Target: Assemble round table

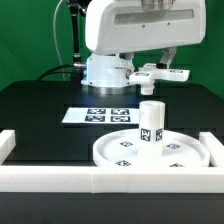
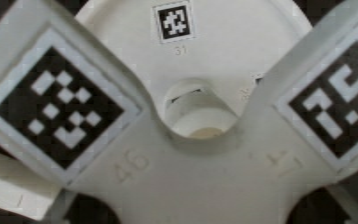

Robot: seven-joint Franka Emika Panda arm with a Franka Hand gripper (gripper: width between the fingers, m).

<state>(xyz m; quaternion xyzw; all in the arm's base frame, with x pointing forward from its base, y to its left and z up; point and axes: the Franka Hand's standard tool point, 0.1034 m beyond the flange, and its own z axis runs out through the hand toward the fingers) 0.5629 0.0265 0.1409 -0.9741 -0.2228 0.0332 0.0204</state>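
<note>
While the cross-shaped foot piece is held clear of the table, it is clamped by the gripper, whose jaws are closed on it. The fingers themselves are mostly hidden under the arm's white hand in the exterior view. The foot piece is seen high above the large rimmed disc and above the top of the short cylindrical leg, with open air between foot and leg. Whether it hangs exactly over the leg cannot be told.

The leg is stood upright on the disc, near the disc's middle, and a black-and-white square tag is shown on its side. Several small tags are spread over the disc's flat face. The disc is set on the black table, just behind the long white front bar of the border. A shorter side bar is seen beside the disc at the exterior view's left, and another at its right. The marker board is laid flat on the table beyond the disc, toward the arm's base and apart from the disc's rim.

In the wrist view the picture is largely filled by the foot piece. Two tagged arms are seen spreading from its middle, and the leg on the disc is seen between them.
</note>
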